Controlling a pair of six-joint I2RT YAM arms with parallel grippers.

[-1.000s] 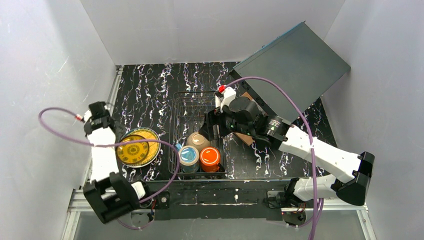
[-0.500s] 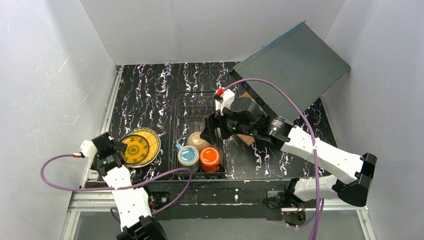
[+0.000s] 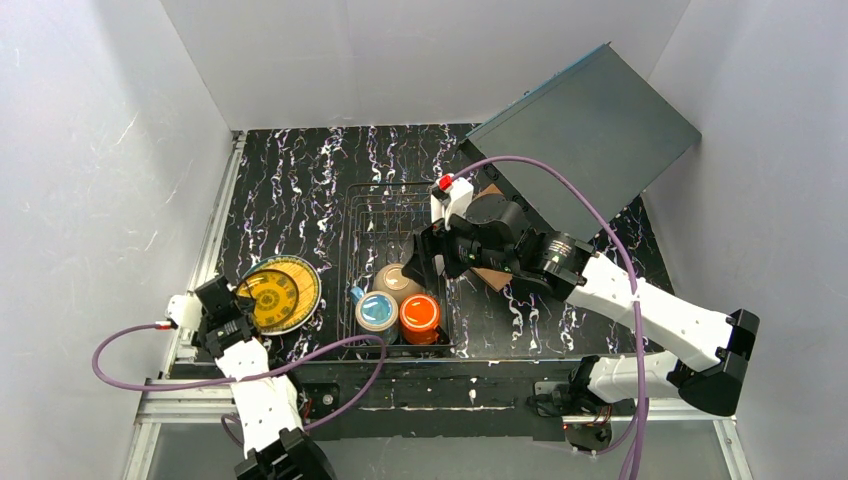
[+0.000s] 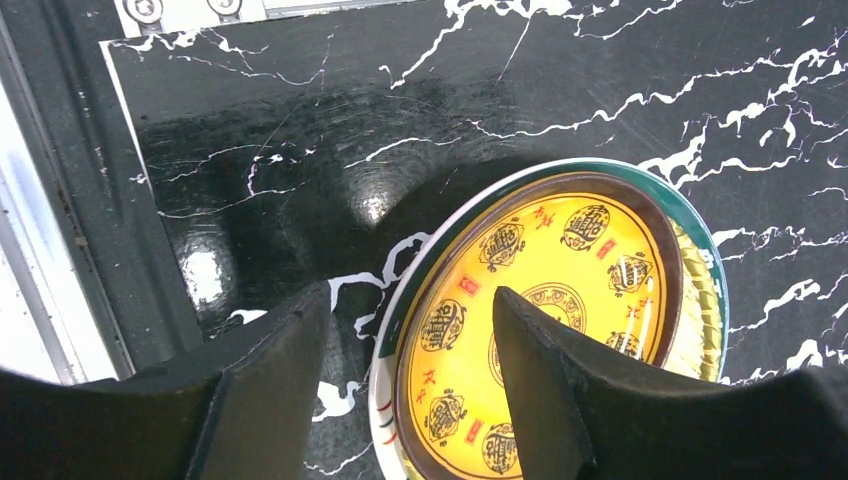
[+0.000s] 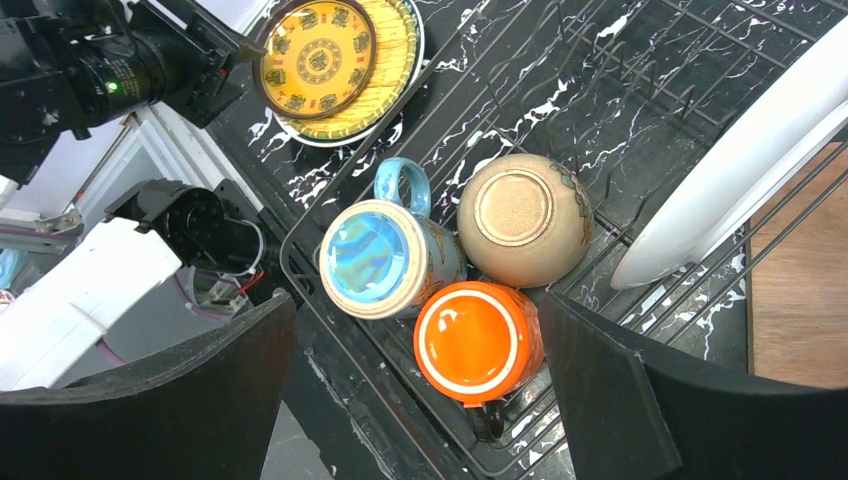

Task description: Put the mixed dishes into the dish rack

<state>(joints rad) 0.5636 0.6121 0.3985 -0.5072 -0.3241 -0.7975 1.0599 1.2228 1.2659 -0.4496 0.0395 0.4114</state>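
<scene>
Left tool (image 4: 405, 300) apart, astride yellow plate (image 4: 540, 320) rim. Right tool (image 5: 418, 300) apart, empty; beneath it, rack (image 5: 600, 80) with orange mug (image 5: 478, 340), blue mug (image 5: 385, 258), bowl (image 5: 525, 215), white plate (image 5: 730, 170).

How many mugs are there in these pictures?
2. The blue patterned mug and the orange mug stand side by side at the near end of the dish rack, next to the bowl. No others show.
</scene>
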